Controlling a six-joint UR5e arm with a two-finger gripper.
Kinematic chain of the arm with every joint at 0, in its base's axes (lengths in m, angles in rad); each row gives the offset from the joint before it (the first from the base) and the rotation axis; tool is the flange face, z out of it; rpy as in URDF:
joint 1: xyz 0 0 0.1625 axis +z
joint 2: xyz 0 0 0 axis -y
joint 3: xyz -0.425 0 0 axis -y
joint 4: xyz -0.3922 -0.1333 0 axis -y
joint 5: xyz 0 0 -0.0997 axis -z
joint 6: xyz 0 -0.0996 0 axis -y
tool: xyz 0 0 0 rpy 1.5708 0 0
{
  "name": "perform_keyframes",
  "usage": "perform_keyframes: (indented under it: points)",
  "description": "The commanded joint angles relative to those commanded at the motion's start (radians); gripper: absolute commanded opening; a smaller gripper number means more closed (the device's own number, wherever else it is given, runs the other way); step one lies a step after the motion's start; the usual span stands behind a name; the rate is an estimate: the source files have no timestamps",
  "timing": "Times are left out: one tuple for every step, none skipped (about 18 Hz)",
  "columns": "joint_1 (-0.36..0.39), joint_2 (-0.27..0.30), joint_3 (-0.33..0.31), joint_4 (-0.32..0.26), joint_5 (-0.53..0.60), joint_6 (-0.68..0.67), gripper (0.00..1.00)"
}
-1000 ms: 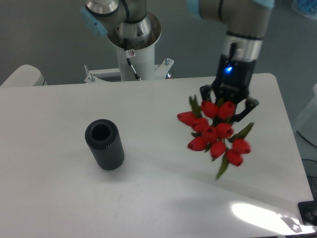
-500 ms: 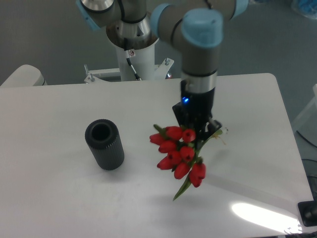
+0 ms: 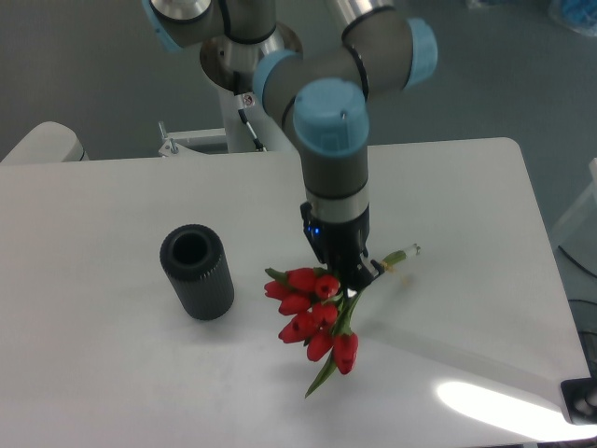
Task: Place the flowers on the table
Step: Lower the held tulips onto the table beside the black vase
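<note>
White glossy table (image 3: 112, 383) with rounded corners fills most of the fixed camera view; grey floor lies behind it, and a bright patch of reflected light sits on the surface near the right front corner.

Fixed camera, count of items on or over the tabletop:
- One arm. Its white mounting column (image 3: 250, 103) stands at the far edge of the table, and grey links with light blue joint caps reach forward over the middle of the surface.
- One gripper (image 3: 347, 276), black, pointing down, a small blue indicator light lit on its body. Its fingers are clamped on the stems of the bouquet.
- One bunch of flowers (image 3: 312, 313): red tulips, roughly eight heads distinguishable, though some overlap and the exact number cannot be read. The heads fan out below and to the left of the gripper, toward the camera. Green leaves show among them, one long leaf pointing down past the lowest bloom. The tied stem ends stick out on the far right side of the gripper, tilted upward, pale at the tip. Bunch is held over the table centre; whether the blooms touch the surface cannot be told.
- One dark ribbed cylinder vase (image 3: 196, 272), upright, open mouth up, standing left of the flowers and apart from them.
</note>
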Motion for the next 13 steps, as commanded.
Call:
perform_keyframes:
  points:
    - [0.000,-0.014,0.000,0.002,0.017,0.011,0.26]
    - [0.000,-0.029,0.002,0.003,0.031,0.015,0.26]
    - [-0.002,-0.038,0.008,0.003,0.043,0.017,0.26]
    - [-0.003,-0.048,0.015,0.002,0.046,0.017,0.26]
    - [-0.003,-0.057,0.011,0.002,0.048,0.015,0.26]
    - [-0.005,-0.071,0.012,0.003,0.052,0.015,0.26]
    - [-0.006,-0.083,0.015,0.003,0.065,0.015,0.26]
    - [-0.012,-0.094,0.015,0.005,0.086,0.015,0.26]
    - [-0.020,-0.104,0.017,0.009,0.110,0.015,0.26]
    - [-0.023,-0.111,0.018,0.009,0.129,0.018,0.27]
    - [-0.023,-0.121,0.020,0.009,0.129,0.018,0.27]
    - [-0.025,-0.133,0.020,0.009,0.129,0.020,0.27]
    - [-0.025,-0.144,0.029,0.009,0.129,0.025,0.27]
